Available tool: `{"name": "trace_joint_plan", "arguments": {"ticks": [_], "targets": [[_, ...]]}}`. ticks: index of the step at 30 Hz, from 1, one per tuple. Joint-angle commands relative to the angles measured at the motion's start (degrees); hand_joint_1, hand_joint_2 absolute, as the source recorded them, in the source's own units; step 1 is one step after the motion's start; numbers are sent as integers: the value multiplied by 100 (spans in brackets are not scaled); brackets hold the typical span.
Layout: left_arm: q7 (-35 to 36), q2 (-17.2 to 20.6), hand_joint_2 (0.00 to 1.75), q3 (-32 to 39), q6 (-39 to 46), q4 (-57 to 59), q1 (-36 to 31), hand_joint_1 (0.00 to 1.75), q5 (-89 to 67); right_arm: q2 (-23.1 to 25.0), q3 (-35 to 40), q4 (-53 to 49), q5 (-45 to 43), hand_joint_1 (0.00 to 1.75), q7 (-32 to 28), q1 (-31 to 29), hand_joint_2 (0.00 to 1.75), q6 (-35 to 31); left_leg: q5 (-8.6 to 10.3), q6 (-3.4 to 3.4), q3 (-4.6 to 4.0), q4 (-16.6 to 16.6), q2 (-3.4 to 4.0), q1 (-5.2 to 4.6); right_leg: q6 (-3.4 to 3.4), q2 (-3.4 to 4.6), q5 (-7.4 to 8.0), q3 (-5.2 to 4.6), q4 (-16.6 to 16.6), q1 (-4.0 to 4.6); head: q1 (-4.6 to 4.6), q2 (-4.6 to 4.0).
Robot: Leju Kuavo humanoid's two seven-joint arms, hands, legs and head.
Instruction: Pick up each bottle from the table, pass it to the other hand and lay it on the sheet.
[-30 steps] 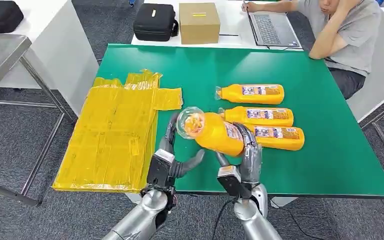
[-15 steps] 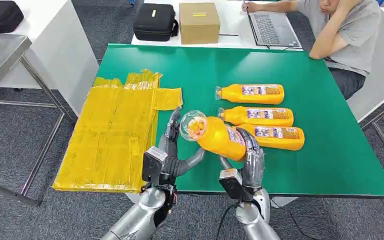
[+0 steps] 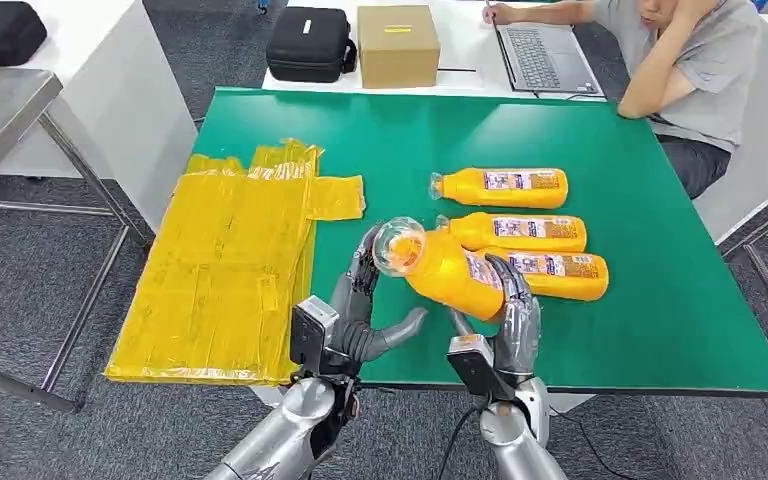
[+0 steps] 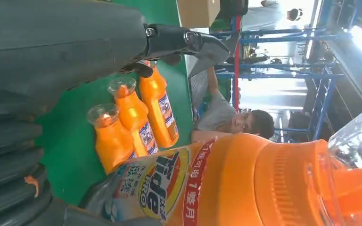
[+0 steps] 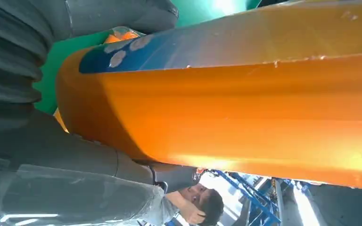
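The green counter [image 3: 600, 130] carries everything, with the yellow sheet [image 3: 230, 270] draped over its left edge and three bottles [image 3: 520, 232] lying side by side to the right, caps toward the sheet. Above the near edge, the right hand [image 3: 505, 325] grips a fourth bottle [image 3: 440, 268] around its lower body, held clear of the counter. Its long axis runs aslant, base low at the right hand, clear cap [image 3: 398, 245] raised and pointing up-left toward the sheet. The left hand [image 3: 360, 310] waits just beside that cap end, holding nothing, its fingers [image 3: 365, 262] spread and reaching up along the near side of the neck, thumb out beneath. I cannot tell whether the fingers touch the cap. The left hand is nearer the neck, so the handover likely turns on it wrapping the upper body there.
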Motion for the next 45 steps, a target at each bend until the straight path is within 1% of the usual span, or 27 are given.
{"name": "trace_joint_plan", "arguments": {"ticks": [1, 2, 6, 7, 9, 10, 13, 14, 17, 18, 21, 22, 23, 24, 27, 28, 32, 33, 35, 36, 39, 40, 45], "targets": [[19, 185, 175, -289, -115, 292, -96, 0, 43, -22, -176, 200, 82, 175, 2, -150, 175, -13, -8, -8, 27, -8, 9, -2, -7, 4, -7, 22, -4, -1, 0, 0], [24, 197, 175, -339, -174, 287, -100, 0, 85, -13, -255, 154, 187, 175, 2, -158, 175, -13, -7, -8, 23, -7, 9, -1, -7, 5, -6, 20, -4, 0, 0, 0], [150, 263, 175, -508, -306, 251, -75, 0, 137, -42, -469, -14, 265, 175, 2, -226, 175, -13, -25, -19, 56, -1, 14, -6, -18, 1, -29, 46, 13, -4, 0, 0], [222, 279, 175, -544, -323, 299, -85, 0, 141, -31, -580, -121, 339, 175, 2, -216, 175, -13, -6, -8, 22, -7, 9, -4, -8, 3, -7, 17, -1, -3, 0, 0], [258, 288, 175, -571, -363, 371, -100, 0, 148, -40, -669, -204, 416, 175, 2, -217, 175, -13, -17, -13, 37, -1, 12, -7, -12, 4, -19, 30, 9, -5, 0, 0], [310, 297, 175, -592, -436, 415, -103, 0, 164, -37, -736, -238, 420, 175, 2, -228, 175, -13, -5, -7, 16, -5, 9, -4, -6, 4, -4, 14, -2, -3, 0, 0], [367, 341, 175, -642, -654, 410, -43, 0, 174, -14, -903, -250, 433, 175, 2, -261, 175, -13, -19, -15, 42, -3, 19, -8, -14, 9, -18, 35, 7, -6, 0, -2], [365, 320, 175, -618, -650, 416, -47, 0, 177, -28, -674, -183, 339, 175, 2, -287, 175, -13, -8, -10, 26, -8, 10, -5, -9, 5, -8, 22, -2, -4, 0, 0], [391, 222, 175, -595, -675, 441, -94, 0, 221, 265, -625, -55, 556, 175, 2, -323, 175, -13, -17, -15, 34, -1, 22, -5, -14, 14, -14, 26, 6, -2, 0, 0], [398, 210, 175, -609, -681, 444, -102, 0, 215, 290, -608, -21, 579, 175, 2, -330, 175, -13, -8, -9, 18, -4, 18, -3, -9, 14, -5, 13, 2, -2, 0, 0], [425, 208, 175, -690, -722, 461, -110, 0, 193, 287, -403, 83, 538, 175, 2, -319, 175, -13, -14, -14, 30, -2, 23, -3, -14, 16, -12, 21, 7, -1, 0, 0], [432, 214, 175, -710, -740, 463, -107, 0, 188, 282, -387, 62, 540, 175, 2, -302, 175, -13, -9, -11, 19, -2, 16, -2, -11, 10, -7, 13, 5, 0, 0, 0], [435, 219, 0, -746, -762, 454, -99, 0, 186, 282, -352, 40, 542, 175, 2, -281, 175, -13, -6, -10, 19, -6, 11, -2, -9, 6, -5, 13, 1, 0, 0, 0], [449, 214, 0, -790, -809, 439, -101, 0, 186, 299, -347, 35, 579, 175, 2, -289, 175, -13, -11, -12, 27, -4, 13, -2, -11, 6, -10, 20, 4, 0, 0, 0], [501, 182, 0, -828, -804, 395, -130, 0, 204, 336, -226, 134, 505, 175, 2, -375, 175, -13, -6, -7, 13, -4, 13, -3, -6, 9, -3, 7, 3, -2, 0, 0], [520, 175, 0, -818, -774, 395, -136, 0, 212, 344, -199, 154, 506, 175, 2, -388, 175, -13, -11, -10, 25, -4, 20, -5, -9, 14, -9, 15, 8, -3, 0, 0], [524, 123, 0, -730, -486, 380, -224, 0, 220, 448, -11, 381, 412, 175, 2, -414, 175, -13, -7, -9, 15, -2, 15, 0, -8, 10, -5, 9, 5, 1, 0, 0], [497, 95, 0, -729, -355, 384, -258, 0, 176, 489, 25, 441, 410, 175, 2, -423, 175, -13, -13, -13, 28, -2, 17, -2, -11, 10, -11, 19, 9, -1, 0, 0], [494, 76, 0, -731, -332, 388, -282, 0, 171, 513, 43, 478, 400, 175, 2, -434, 175, -13, -5, -7, 9, -1, 12, -1, -7, 8, -3, 4, 5, 0, -2, -2], [496, 65, 0, -740, -330, 397, -299, 0, 173, 521, 83, 525, 381, 175, 2, -457, 175, -13, -10, -11, 22, -2, 14, -1, -11, 7, -9, 15, 8, 0, 0, 0], [478, -3, 0, -781, -250, 396, -366, 0, 152, 583, 124, 762, 386, 175, 2, -576, 175, -13, -4, -7, 6, 1, 12, 1, -5, 8, -1, 1, 6, 2, 0, 0], [478, -3, 0, -781, -250, 396, -366, 0, 152, 583, 124, 762, 386, 175, 2, -576, 175, -13, -9, -9, 17, 1, 17, -1, -8, 11, -6, 10, 10, 0, 0, 0], [448, -11, 0, -859, -173, 394, -365, 0, 98, 589, 209, 914, 362, 175, 2, -622, 175, -13, -2, -7, 9, -3, 6, -1, -6, 2, -2, 5, 4, 0, 0, 0]]}}
